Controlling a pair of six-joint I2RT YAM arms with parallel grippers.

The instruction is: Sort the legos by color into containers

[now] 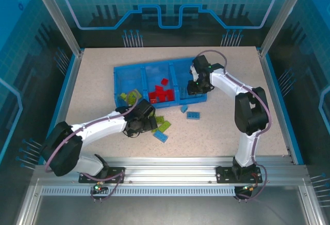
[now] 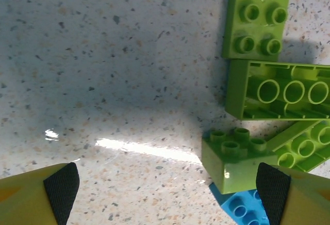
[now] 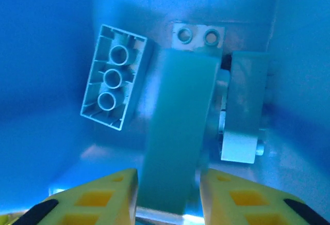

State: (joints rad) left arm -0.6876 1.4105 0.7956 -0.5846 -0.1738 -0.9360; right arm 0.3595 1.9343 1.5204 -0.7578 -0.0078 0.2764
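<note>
Left wrist: left claw [image 2: 167, 191] has its jaws wide apart, with bare table [image 2: 103, 80] between the pads. The nearest candidate is a small green brick [image 2: 232, 163], studs up. It sits just inside the pad [image 2: 273, 191] at the right of this view, well off the claw's centre line. A blue brick [image 2: 240, 209] pokes out at its near edge, and more greens [image 2: 258, 13] lie beyond.

Judgement: the claw needs a sideways shift toward that pad before closing, or it catches only a corner.

Top external: left claw [image 1: 143, 122] is low over the loose pile, just beside the tray [image 1: 117, 78]. The end bay holding greens [image 1: 129, 97] is the one nearest this arm.

Right wrist: right claw [image 3: 167, 199] is inside the blue bay. A long brick [image 3: 178, 111] runs away from the camera between its fingers, closely flanked. Cannot tell whether it is clamped or loose.
</note>
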